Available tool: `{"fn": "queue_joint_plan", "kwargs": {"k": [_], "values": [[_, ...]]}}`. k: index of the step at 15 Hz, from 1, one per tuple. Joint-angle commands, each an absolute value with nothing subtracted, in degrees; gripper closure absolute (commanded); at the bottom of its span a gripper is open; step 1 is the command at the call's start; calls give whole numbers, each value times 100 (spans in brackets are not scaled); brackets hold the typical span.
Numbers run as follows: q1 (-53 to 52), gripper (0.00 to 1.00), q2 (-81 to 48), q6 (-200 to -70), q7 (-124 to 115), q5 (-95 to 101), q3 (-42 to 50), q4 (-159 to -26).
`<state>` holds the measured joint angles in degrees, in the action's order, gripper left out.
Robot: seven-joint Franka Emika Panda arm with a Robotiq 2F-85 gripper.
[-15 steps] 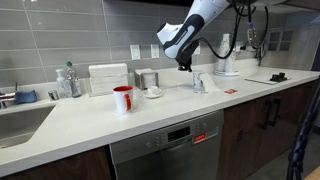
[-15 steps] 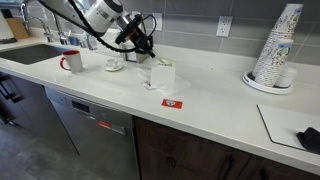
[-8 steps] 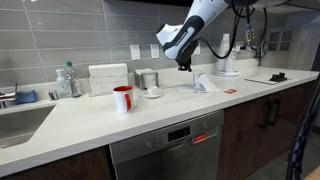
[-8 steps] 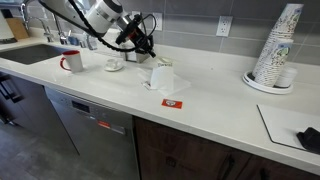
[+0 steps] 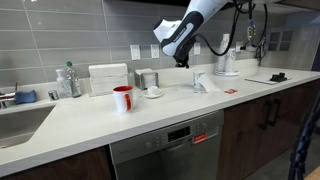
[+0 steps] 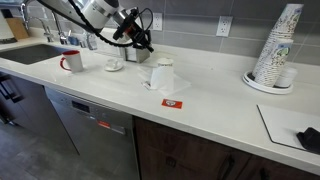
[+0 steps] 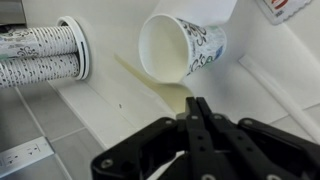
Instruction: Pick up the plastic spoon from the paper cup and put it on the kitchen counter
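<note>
Tool (image 7: 197,103) pinches shut on the plastic spoon (image 7: 140,78) above broad open desk (image 5: 100,120), well inside its front edge; the paper cup (image 7: 175,48) stands upright beneath, apart.

Cup (image 6: 161,75) upright mid-frame on the counter (image 6: 215,125), card (image 6: 173,102) in front, mug (image 6: 71,61) at left, cup stack (image 6: 275,50) far right

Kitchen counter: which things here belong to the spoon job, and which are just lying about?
Job: claw, shut; plastic spoon at its tips; paper cup, standing upright; kitchen counter.
Lying about: red mug; stacked cups; red card; steel dishwasher.
</note>
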<state>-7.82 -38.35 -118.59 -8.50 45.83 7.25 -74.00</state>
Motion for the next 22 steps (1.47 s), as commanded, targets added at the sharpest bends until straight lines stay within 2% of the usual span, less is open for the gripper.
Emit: {"fn": "queue_joint_plan", "kwargs": {"k": [1,10,22], "values": [[-898,99,-3451,-12094,-916,4774,623,-7925],[-914,99,-2985,-12956,-726,5124,324,-8919],[-694,99,-3560,-13748,-503,5540,341,-8998]]}}
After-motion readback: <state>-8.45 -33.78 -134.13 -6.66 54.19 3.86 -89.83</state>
